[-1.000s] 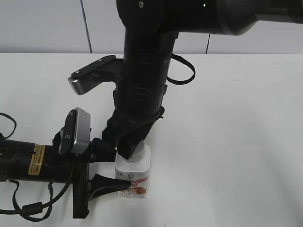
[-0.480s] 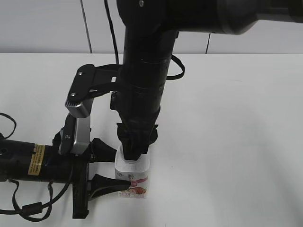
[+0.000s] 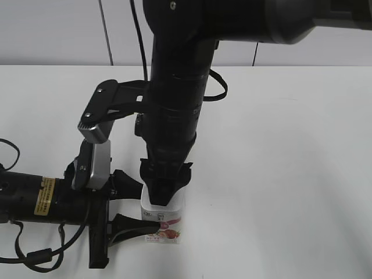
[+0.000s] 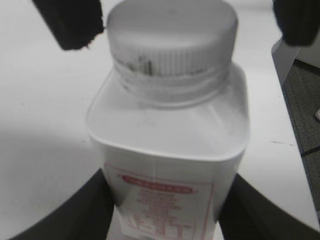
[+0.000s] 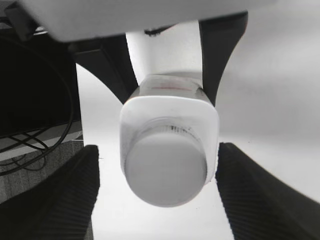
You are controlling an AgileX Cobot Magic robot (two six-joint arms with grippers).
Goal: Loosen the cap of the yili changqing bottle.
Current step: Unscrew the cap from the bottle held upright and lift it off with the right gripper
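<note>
Left gripper (image 3: 132,220) clamps yili changqing bottle (image 3: 165,224) at near-left table (image 3: 290,145) edge. Right gripper (image 5: 156,192) open, fingers clear either side of cap (image 4: 172,37). Advice: centre, close squarely on ribs, twist without tilting.

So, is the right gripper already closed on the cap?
No, in the right wrist view the gripper has its fingers apart on both sides of the cap, with visible gaps.

1. Even, bright, diffuse light fills the exterior view; the white worktop (image 3: 290,145) shows no glare.
2. Soft, faint shadow lies beside the yili changqing bottle (image 3: 165,220).
3. In the left wrist view the cap (image 4: 172,35) is sharp while the label below it blurs.
4. In the right wrist view the cap (image 5: 166,170) is soft, and dark blurred shapes flank it.
</note>
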